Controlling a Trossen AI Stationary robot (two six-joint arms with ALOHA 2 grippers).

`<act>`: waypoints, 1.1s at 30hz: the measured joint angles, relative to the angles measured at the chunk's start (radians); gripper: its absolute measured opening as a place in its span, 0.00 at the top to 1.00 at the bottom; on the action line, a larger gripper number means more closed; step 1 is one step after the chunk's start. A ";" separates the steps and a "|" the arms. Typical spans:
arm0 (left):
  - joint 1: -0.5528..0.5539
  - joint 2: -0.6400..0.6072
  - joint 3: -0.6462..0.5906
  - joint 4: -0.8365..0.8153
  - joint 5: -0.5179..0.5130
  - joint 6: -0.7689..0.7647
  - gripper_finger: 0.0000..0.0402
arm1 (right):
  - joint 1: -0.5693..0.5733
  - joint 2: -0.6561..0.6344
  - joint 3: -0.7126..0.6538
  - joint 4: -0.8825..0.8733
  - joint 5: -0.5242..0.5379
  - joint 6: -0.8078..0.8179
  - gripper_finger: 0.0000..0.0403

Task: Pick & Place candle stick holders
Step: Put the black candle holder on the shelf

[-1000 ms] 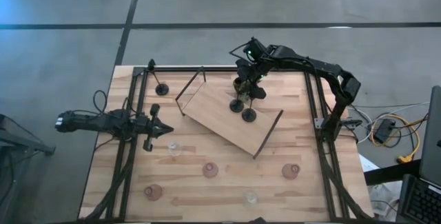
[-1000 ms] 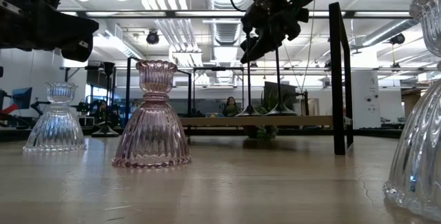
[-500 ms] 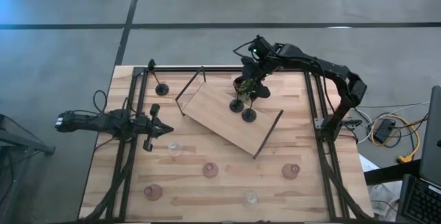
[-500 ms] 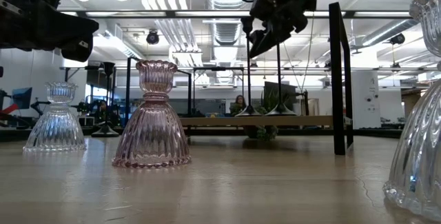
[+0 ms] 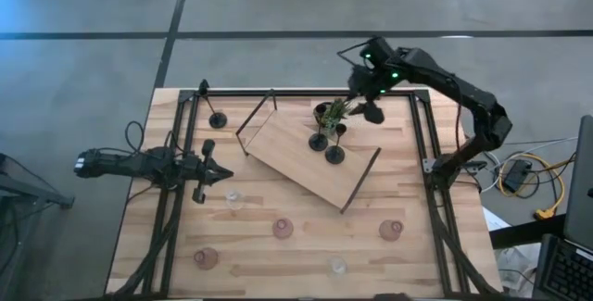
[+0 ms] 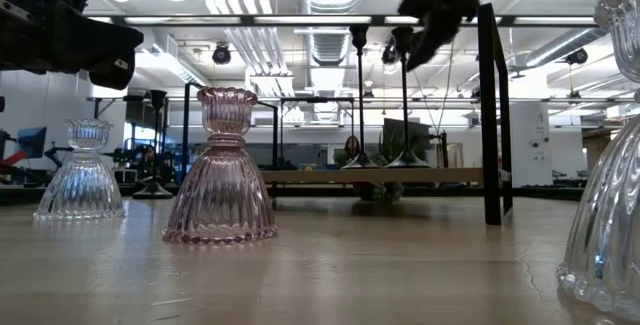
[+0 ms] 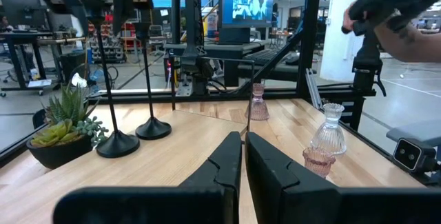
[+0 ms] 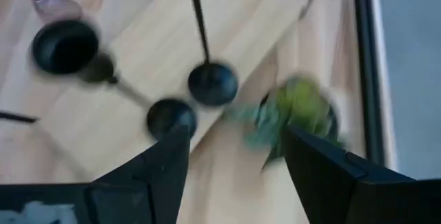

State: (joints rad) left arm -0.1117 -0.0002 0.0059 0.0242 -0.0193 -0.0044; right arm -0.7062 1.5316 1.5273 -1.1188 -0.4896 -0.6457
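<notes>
Hovering right tool (image 5: 372, 97) half open above potted plant (image 5: 329, 112), left tool (image 5: 225, 176) shut, low.

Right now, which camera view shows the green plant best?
The left wrist view: the plant sits close and sharp in its dark pot, beside two black holders. The high view shows it small from above. The low view mostly hides it behind the board. The right wrist view blurs it.

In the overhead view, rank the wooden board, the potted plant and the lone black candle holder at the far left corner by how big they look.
1. Wooden board, by far the largest.
2. Potted plant.
3. Lone black candle holder: only its small round base and thin stem show from above, a bit smaller than the plant.
</notes>
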 joint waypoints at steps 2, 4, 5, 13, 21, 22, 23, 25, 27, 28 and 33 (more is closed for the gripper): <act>0.000 0.000 0.000 0.000 0.000 0.000 0.94 | -0.026 -0.034 -0.010 -0.073 0.000 0.036 0.48; 0.000 0.000 0.000 0.000 0.000 0.000 0.94 | -0.046 -0.073 -0.033 -0.128 -0.001 0.065 0.52; 0.000 0.000 0.000 0.000 0.000 0.000 0.94 | -0.053 -0.096 -0.051 -0.141 -0.002 0.074 0.54; 0.000 0.000 0.000 0.000 0.000 0.000 0.94 | -0.061 -0.358 -0.254 -0.137 -0.005 0.138 0.75; 0.000 0.000 0.000 0.000 0.000 0.000 0.94 | -0.060 -0.646 -0.522 0.129 -0.007 0.210 0.94; 0.000 0.000 0.000 0.000 0.000 0.000 0.94 | -0.060 -0.672 -0.549 0.146 -0.008 0.223 0.95; 0.000 0.000 0.000 0.000 0.000 0.000 0.94 | -0.060 -0.697 -0.573 0.153 -0.008 0.238 0.96; 0.000 0.000 0.000 -0.001 0.000 0.000 0.94 | -0.060 -0.740 -0.610 0.151 -0.009 0.272 0.97; 0.000 0.000 0.000 -0.001 0.000 0.000 0.94 | -0.060 -0.776 -0.638 0.148 -0.018 0.297 0.98; 0.000 0.000 0.000 -0.001 0.000 0.000 0.94 | -0.060 -0.792 -0.651 0.146 -0.023 0.303 0.98; 0.000 0.000 0.000 -0.014 0.001 -0.002 0.94 | -0.060 -0.850 -0.677 0.141 -0.032 0.307 0.98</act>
State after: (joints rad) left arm -0.1119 -0.0002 0.0059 0.0104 -0.0178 -0.0067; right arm -0.7658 0.6818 0.8501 -0.9782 -0.5217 -0.3385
